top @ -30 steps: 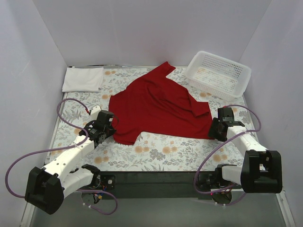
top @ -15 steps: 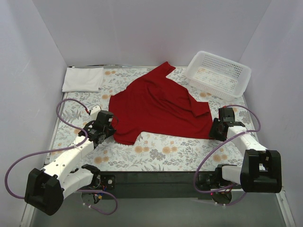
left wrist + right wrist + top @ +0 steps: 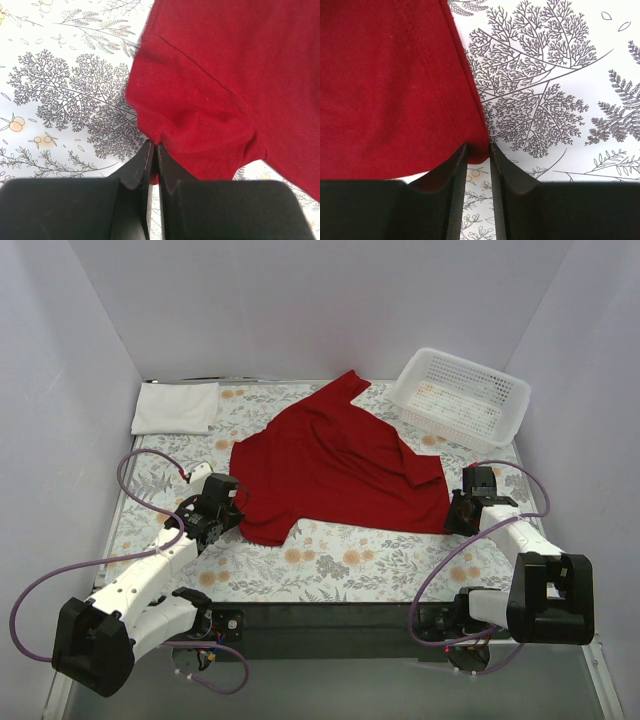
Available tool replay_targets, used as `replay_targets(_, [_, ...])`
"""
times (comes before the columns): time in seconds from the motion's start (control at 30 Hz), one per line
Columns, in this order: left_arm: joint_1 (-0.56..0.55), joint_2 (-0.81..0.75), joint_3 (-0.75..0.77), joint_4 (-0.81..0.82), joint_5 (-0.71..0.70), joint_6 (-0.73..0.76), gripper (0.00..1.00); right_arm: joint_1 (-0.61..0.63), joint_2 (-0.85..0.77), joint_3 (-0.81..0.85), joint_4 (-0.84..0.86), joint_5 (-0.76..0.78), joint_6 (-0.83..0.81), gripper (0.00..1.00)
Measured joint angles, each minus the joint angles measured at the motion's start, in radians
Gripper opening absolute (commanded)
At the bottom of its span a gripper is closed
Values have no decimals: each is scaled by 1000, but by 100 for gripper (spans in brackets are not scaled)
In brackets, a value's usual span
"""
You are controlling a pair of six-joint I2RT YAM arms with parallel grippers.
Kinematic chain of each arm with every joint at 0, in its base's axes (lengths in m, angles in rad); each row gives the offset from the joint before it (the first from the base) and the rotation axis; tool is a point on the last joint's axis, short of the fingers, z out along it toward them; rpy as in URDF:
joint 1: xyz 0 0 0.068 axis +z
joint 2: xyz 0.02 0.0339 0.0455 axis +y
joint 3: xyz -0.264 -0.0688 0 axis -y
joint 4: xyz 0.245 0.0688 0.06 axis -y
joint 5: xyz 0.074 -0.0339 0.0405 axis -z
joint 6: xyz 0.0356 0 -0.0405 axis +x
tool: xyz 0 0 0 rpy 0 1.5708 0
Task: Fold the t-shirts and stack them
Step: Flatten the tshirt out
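The deep red t-shirt (image 3: pixel 335 465) lies spread and rumpled on the floral table (image 3: pixel 340 565). My left gripper (image 3: pixel 232 504) is at the shirt's left edge. In the left wrist view it (image 3: pixel 152 146) is shut, with a fold of the red cloth (image 3: pixel 200 100) pinched at the tips. My right gripper (image 3: pixel 456 512) is at the shirt's lower right corner. In the right wrist view it (image 3: pixel 478 147) has narrow jaws with the hemmed corner (image 3: pixel 395 90) caught between them. A white t-shirt (image 3: pixel 176 407), folded into a flat rectangle, lies at the back left.
A white plastic mesh basket (image 3: pixel 462 395) stands at the back right, close to the shirt's far edge. Grey walls close in the table on three sides. Purple cables loop beside both arms. Bare floral cloth shows in front of the shirt.
My right gripper has shifted slightly to the right, and the shirt's lower right corner has stayed in place. My left gripper has barely moved.
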Motion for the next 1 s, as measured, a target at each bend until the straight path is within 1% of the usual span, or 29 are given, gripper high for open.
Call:
replay_targets(0.13, [0,-2,0,0,0,0,0,-2,0,0,0,-12,-8,30])
replay_targets(0.3, [1,-2,0,0,0,1,0,-4,14,11,-3,-26,-19,32])
replay_targets(0.43, [1,-2,-1,0,0,3,0,-2,27,21,-12,-25,-21,31])
replay_targets(0.47, [1,-2,-1,0,0,3,0,-1,30,23,-14,-24,-21,30])
replay_targets(0.5, [1,-2,-1,0,0,3,0,2,32,26,-17,-21,-21,22])
replay_targets(0.57, [3,-2,-1,0,0,3,0,7,41,31,-17,-18,-24,13])
replay_targets(0.6, [4,-2,-1,0,0,3,0,10,47,34,-17,-19,-24,2])
replay_targets(0.73, [21,1,-1,3,11,3,0,17,58,40,-1,-44,-26,1])
replay_targets(0.87, [94,41,0,44,67,-6,0,22,93,68,5,-103,-29,1])
replay_targets(0.97, [179,146,44,72,109,-5,0,27,168,174,-25,-155,-26,1])
replay_targets(1.0, [214,201,88,69,118,-2,0,29,191,219,-30,-170,-24,1])
